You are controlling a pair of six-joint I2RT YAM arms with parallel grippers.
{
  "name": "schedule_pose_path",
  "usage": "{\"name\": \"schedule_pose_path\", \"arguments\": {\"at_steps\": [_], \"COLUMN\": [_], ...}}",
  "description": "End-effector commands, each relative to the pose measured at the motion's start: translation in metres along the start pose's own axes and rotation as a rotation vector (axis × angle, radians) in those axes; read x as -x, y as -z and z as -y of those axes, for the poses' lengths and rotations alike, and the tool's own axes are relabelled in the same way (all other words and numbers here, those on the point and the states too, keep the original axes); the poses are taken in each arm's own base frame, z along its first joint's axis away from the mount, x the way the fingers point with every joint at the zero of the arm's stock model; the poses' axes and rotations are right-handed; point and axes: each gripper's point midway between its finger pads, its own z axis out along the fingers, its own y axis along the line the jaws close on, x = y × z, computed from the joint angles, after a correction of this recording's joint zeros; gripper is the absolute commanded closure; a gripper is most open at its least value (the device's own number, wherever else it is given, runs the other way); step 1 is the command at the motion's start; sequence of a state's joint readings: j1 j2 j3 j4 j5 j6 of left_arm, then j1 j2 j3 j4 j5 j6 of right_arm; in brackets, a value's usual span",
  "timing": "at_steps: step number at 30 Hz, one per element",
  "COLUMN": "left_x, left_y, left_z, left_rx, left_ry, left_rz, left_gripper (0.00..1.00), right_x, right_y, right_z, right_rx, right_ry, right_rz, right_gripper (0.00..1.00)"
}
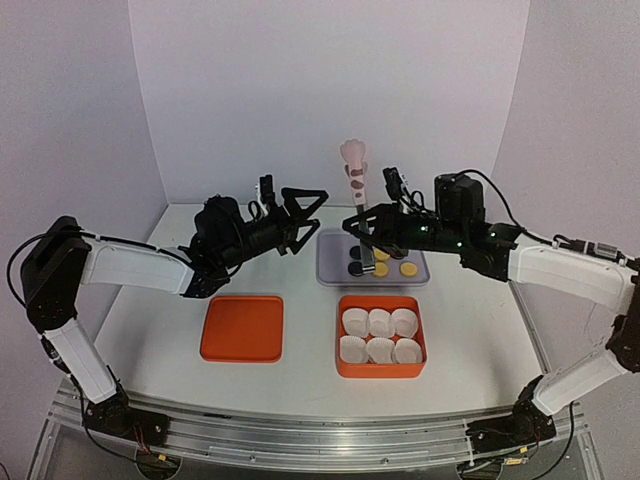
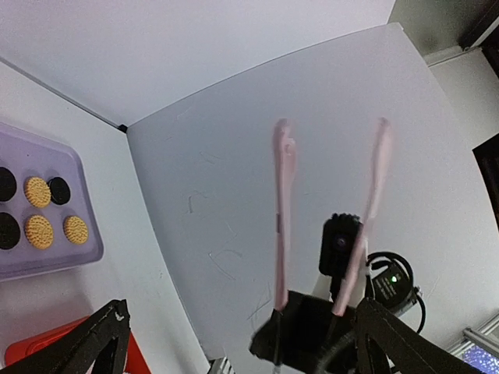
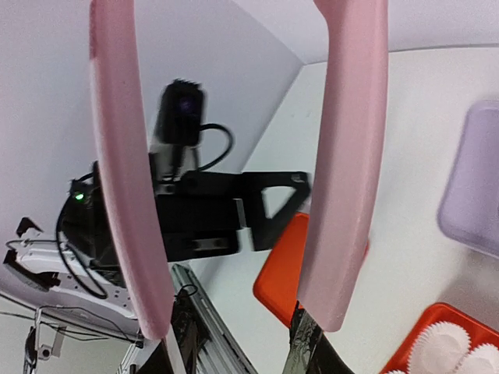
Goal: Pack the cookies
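Note:
The cookies lie on a lilac tray at the back middle: golden yellow ones and black-brown ones. They also show in the left wrist view, yellow and black. My right gripper hovers over the tray's far side and is partly open around pink tongs, which point upward. The tongs' two arms fill the right wrist view, standing apart. My left gripper is open and empty, in the air just left of the tray, facing the tongs.
An orange box holding several white fluted paper cups stands in front of the tray. An orange lid lies flat to its left. White walls close in at the back and both sides.

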State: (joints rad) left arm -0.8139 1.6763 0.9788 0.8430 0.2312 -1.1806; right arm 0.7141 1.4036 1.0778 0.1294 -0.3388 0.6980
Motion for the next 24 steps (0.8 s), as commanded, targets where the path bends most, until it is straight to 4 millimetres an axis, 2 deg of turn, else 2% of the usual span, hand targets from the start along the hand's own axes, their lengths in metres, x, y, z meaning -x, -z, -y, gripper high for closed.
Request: {"name": "schedule_pose_path", "arguments": {"at_steps": [1,5,9,12,20,24], "left_x": [0.009,0.016,0.024,0.027,0.024,0.024], "left_y": [0.012,0.019,0.025,0.026,0.022,0.021], "left_z": [0.024,0.006,-0.004,-0.009,-0.029,-0.043], "left_rx": [0.022,0.18,0.279,0.318,0.394,0.427], "left_ry": [-0.111,-0.174,-0.23,-0.253,-0.279,-0.279], "left_rz": [0.021,0.029,0.046,0.055,0.025,0.013], "left_gripper": [0.0,0.0,0.0,0.0,0.0,0.0], "right_x": [0.012,-0.006,-0.028,-0.033,-0.03,-0.027], "right_y": [0.032,0.066,0.093,0.103,0.127,0.131], "right_z": [0.042,0.097,0.133,0.148,0.17,0.18], "right_rx": [-0.234,-0.478,-0.663,-0.735,-0.892,-0.923], "right_ry": [-0.041,-0.125,-0.138,-0.14,-0.113,-0.11], "right_rz": [-0.061,-0.227,-0.365,-0.413,-0.474,-0.494], "right_gripper": [0.64,0.63,0.62,0.61,0.57,0.59]}}
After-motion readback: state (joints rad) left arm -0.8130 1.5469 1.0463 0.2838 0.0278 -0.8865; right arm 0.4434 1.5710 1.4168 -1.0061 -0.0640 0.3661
